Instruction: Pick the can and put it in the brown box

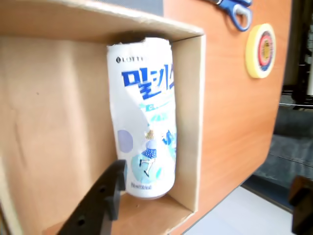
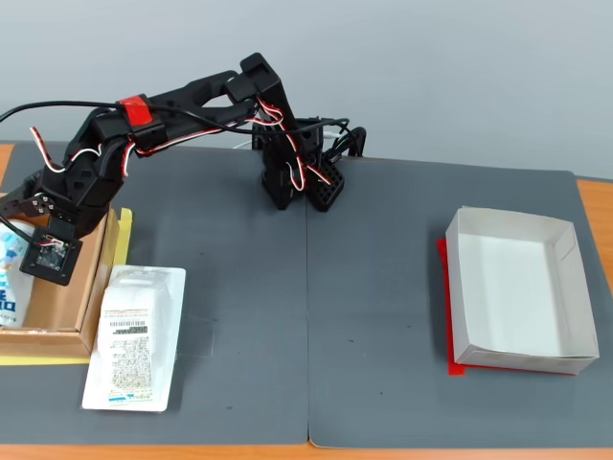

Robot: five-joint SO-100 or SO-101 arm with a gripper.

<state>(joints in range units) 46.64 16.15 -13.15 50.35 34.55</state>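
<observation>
White-and-blue can on its side inside the brown box, against one wall.

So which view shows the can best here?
The wrist view: the can lies full-length in the brown box, artwork readable. The fixed view shows only a sliver of it at the left edge.

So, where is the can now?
The can lies inside the brown box, against its right wall in the wrist view; in the fixed view it shows at the far left edge.
</observation>
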